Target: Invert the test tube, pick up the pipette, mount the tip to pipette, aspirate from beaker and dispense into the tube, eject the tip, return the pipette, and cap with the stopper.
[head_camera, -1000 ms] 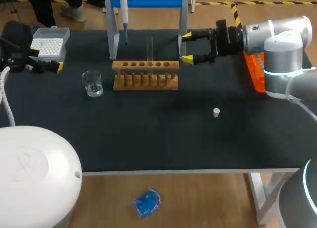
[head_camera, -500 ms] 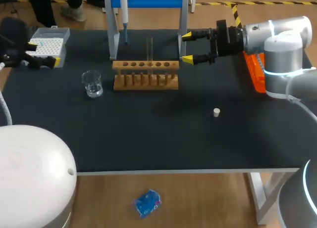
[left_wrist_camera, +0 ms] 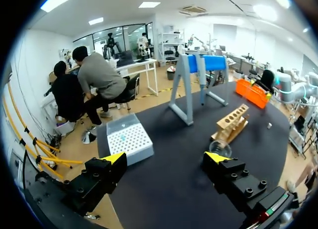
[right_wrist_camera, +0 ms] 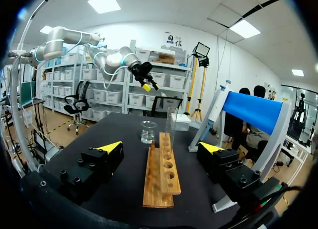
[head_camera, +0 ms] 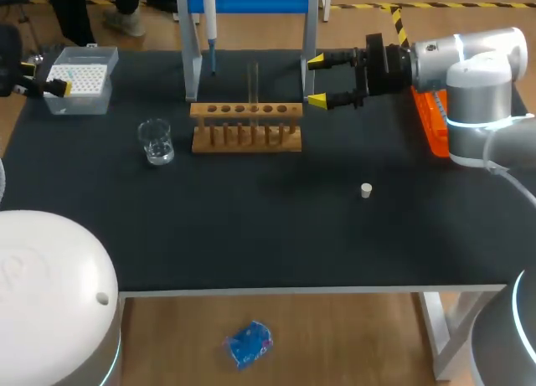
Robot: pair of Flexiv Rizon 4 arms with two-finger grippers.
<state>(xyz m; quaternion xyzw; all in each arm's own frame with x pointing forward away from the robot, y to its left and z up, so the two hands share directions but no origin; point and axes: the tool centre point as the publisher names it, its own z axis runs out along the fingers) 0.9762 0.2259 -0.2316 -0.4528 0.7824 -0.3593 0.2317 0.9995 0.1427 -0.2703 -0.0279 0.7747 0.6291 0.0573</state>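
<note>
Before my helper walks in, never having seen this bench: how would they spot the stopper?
Start at the wooden rack on the black table. Nearer the front edge and to the right lies the stopper: a tiny white plug, nothing beside it.

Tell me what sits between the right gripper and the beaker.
The wooden rack holding the upright test tube; the right wrist view shows it best.

No legible text on the table (nor numbers).
</note>
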